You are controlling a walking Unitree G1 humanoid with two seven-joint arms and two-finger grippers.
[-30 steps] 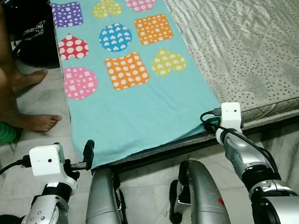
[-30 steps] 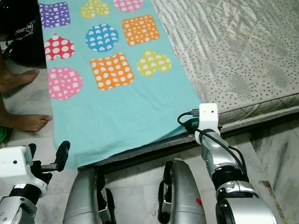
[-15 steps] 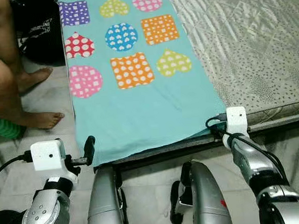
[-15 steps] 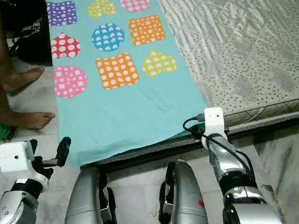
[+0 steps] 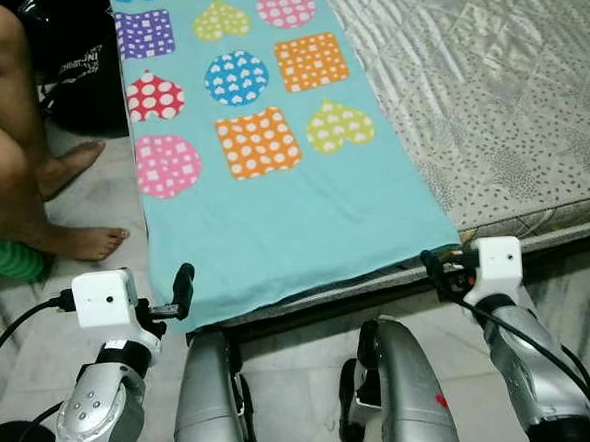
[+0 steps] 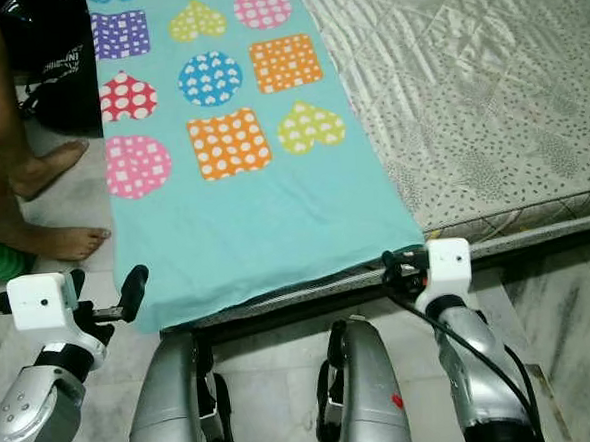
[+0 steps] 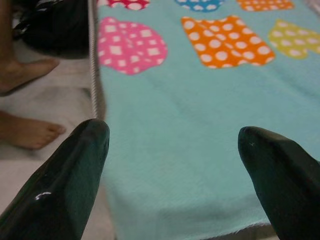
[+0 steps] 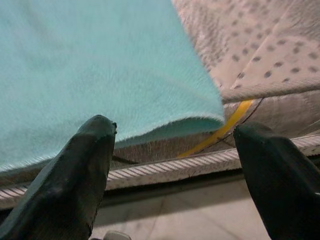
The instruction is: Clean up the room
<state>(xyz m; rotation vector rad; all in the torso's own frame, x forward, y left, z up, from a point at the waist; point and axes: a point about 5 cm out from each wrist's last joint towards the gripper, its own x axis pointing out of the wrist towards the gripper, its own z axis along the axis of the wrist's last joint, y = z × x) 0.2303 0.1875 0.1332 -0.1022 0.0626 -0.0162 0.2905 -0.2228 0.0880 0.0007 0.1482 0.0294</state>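
While both arms reach toward the mattress's (image 5: 507, 78) near edge, the left gripper (image 7: 175, 165) and right gripper (image 8: 180, 165) hover with fingers spread wide, gripping nothing, at the teal towel's (image 5: 274, 212) two near corners. The towel lies flat along the mattress's left side; a person's feet (image 5: 81, 239) stand beside it.

The head's two eyes look steeply down at the towel (image 5: 274, 202) across the bed (image 5: 488, 99). Each wrist camera sits low, close to the towel's near edge, perhaps level with it, facing forward.
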